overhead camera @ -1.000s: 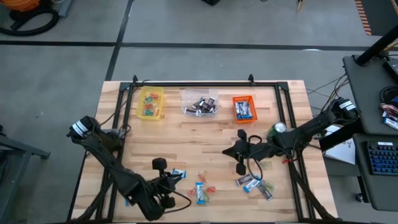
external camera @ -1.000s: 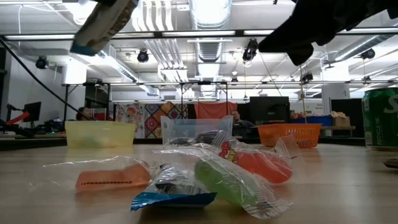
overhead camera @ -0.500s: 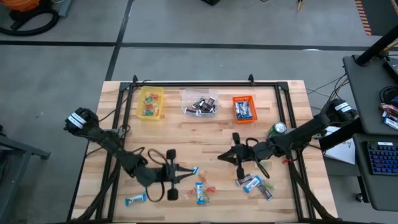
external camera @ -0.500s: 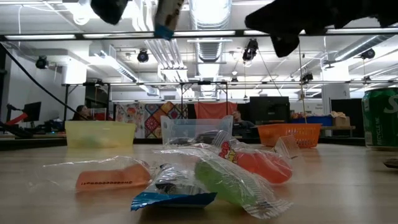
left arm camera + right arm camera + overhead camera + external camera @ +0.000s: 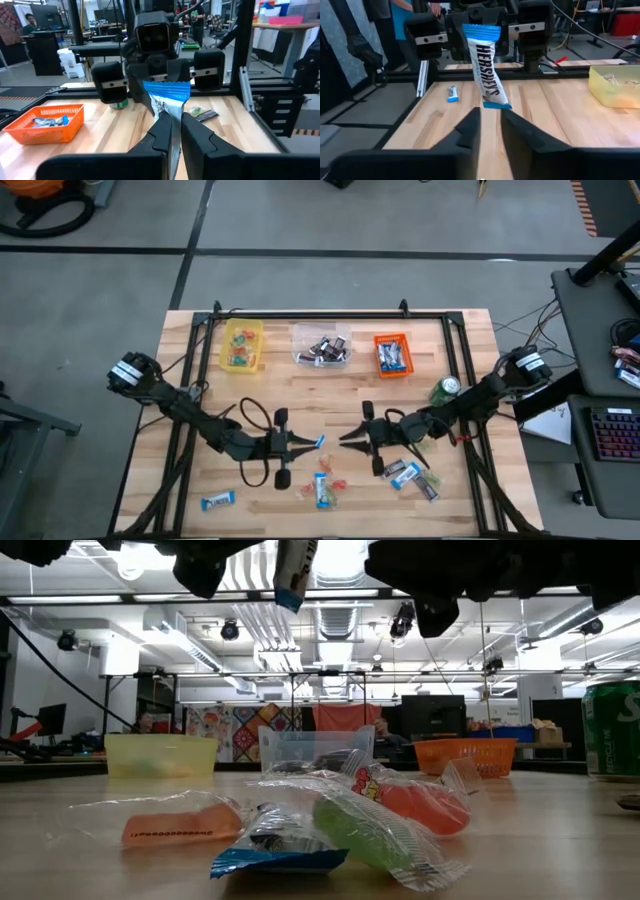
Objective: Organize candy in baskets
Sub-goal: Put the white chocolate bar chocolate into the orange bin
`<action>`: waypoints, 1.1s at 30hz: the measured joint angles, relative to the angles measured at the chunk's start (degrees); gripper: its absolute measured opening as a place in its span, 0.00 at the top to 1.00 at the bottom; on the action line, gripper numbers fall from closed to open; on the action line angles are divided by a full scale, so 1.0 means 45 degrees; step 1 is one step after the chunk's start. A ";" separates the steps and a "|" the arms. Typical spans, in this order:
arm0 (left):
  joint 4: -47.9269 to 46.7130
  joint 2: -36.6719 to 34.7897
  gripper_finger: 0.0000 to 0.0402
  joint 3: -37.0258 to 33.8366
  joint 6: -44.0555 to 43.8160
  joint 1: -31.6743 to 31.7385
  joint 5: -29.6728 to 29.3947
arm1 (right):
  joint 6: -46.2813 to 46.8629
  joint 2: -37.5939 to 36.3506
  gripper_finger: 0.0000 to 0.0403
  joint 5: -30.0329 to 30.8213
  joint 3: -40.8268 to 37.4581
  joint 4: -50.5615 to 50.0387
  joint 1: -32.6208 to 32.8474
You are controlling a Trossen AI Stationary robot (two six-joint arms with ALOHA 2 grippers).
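I hold a blue-and-white bar in the left pincer, clamped by one end, above the middle of the worktop. The right pincer faces it from the right, tip to tip, with the bar directly between the two arms. In the right wrist view the bar hangs with its long axis upright, slightly tilted, and its free lower end sits just beyond the right pincer's fingers, which stand slightly parted and hold nothing. In the left wrist view the left fingers are closed on the wrapper.

I judge the coming move to be a hand-over. It depends on the free end of the bar lining up with the gap between the right fingers. The right arm is the nearer one to the orange basket.

Baskets, along the far edge of the worktop, left to right:
- Yellow basket: small red, orange and green pieces.
- Clear basket: dark wrapped pieces.
- Orange basket: blue-and-white bars.

Loose candy on the worktop:
- One bar at the near left.
- A bar with small coloured pieces near the centre.
- More bars and a dark piece at the near right, under the right arm.

A green can stands right of the orange basket.
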 joint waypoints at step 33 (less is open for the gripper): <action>0.3648 0.2121 0.99 0.0079 -0.0642 0.0501 0.2067 | -0.1387 0.1690 0.40 -0.1264 0.1978 -0.0088 -0.0024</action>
